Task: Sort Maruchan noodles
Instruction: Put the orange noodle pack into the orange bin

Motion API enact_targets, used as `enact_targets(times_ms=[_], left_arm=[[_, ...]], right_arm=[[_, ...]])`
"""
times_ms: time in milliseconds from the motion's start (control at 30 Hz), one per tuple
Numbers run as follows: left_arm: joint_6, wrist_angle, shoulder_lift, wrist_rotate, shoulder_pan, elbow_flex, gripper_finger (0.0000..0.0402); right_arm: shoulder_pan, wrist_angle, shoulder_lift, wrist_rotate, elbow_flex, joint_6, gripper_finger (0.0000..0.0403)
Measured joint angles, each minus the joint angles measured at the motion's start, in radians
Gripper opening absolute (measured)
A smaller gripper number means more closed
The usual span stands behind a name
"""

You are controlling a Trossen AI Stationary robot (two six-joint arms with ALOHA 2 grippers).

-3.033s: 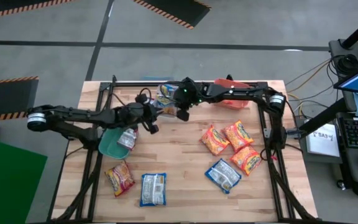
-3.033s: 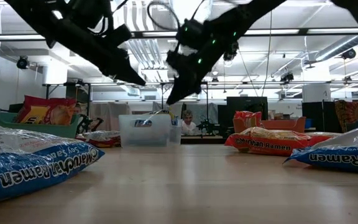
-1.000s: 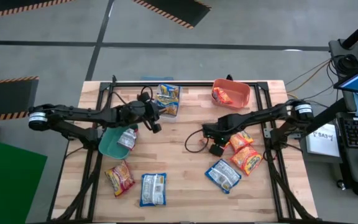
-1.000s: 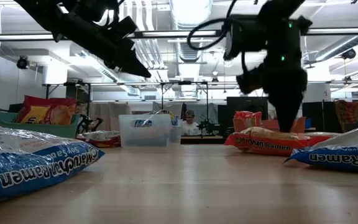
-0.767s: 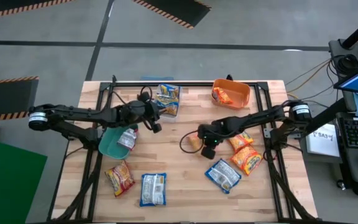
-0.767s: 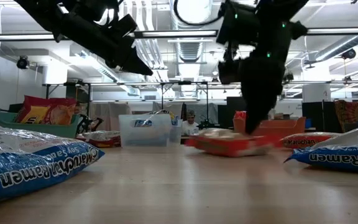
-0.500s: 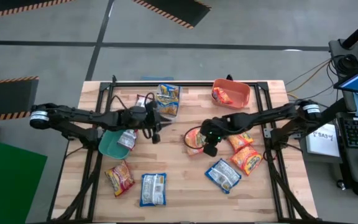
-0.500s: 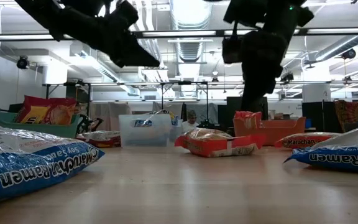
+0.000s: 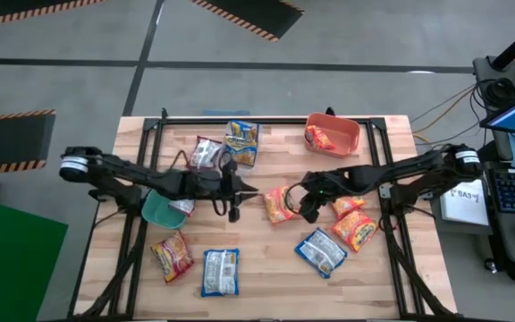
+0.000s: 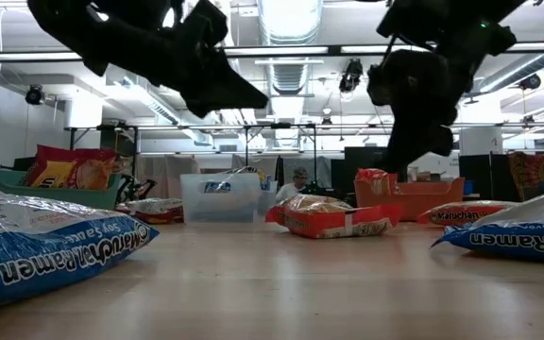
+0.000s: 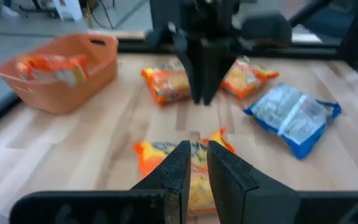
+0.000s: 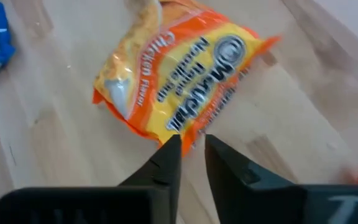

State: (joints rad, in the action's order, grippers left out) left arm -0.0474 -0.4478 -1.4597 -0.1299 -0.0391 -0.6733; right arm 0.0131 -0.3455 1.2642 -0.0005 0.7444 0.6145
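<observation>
Wooden slatted table (image 9: 257, 259) with the orange plastic bin (image 9: 340, 141) at its far edge serving as landmark. The bin holds one orange-red ramen packet (image 9: 319, 138).

A clear plastic bin (image 9: 240, 141), well to the left of the orange bin, holds a blue-and-yellow packet. A teal bin (image 9: 159, 211) lies farther left and nearer the front, with a red-and-white packet (image 9: 182, 205) in it.

Left gripper (image 9: 249, 192), well to the front-left of the orange bin, hovers above the table, fingers narrow with a thin gap, holding nothing.

Right gripper (image 9: 304, 207), in front of the orange bin, points down just beside a loose orange-red flat plastic packet (image 9: 279, 204); its fingers (image 12: 166, 163) stand narrowly apart, empty.

Two more orange-red packets (image 9: 353, 222) and a blue packet (image 9: 320, 251) lie in front of the orange bin; another orange-red packet (image 9: 173, 256) and another blue one (image 9: 220, 272) lie far front-left.
</observation>
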Motion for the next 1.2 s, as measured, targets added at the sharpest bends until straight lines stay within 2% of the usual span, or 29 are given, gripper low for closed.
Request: enact_targets(times_ms=[133,333,500,667,1033,1200], left_arm=[[-0.009,0.002,-0.078,0.0,-0.019,-0.048,0.0037],[0.006,0.032,-0.185,0.002,-0.047,-0.133,0.0037],[0.02,0.069,-0.257,0.001,-0.049,-0.193,0.0037],[0.028,0.067,-0.302,0.0,-0.049,-0.204,0.0037],[0.033,0.066,-0.312,-0.002,-0.049,-0.201,0.0037],[0.038,0.064,-0.312,-0.002,-0.049,-0.2,0.0037]], right_arm=[[0.0,0.007,-0.032,-0.002,-0.041,0.074,0.0101],[0.002,0.005,-0.068,-0.068,-0.082,0.209,0.0153],[0.002,0.009,-0.08,-0.085,-0.091,0.231,0.0191],[0.002,0.013,-0.07,-0.049,-0.096,0.204,0.0222],[0.002,0.025,-0.069,0.084,-0.107,0.185,0.0258],[0.002,0.048,-0.069,0.094,-0.111,0.185,0.026]])
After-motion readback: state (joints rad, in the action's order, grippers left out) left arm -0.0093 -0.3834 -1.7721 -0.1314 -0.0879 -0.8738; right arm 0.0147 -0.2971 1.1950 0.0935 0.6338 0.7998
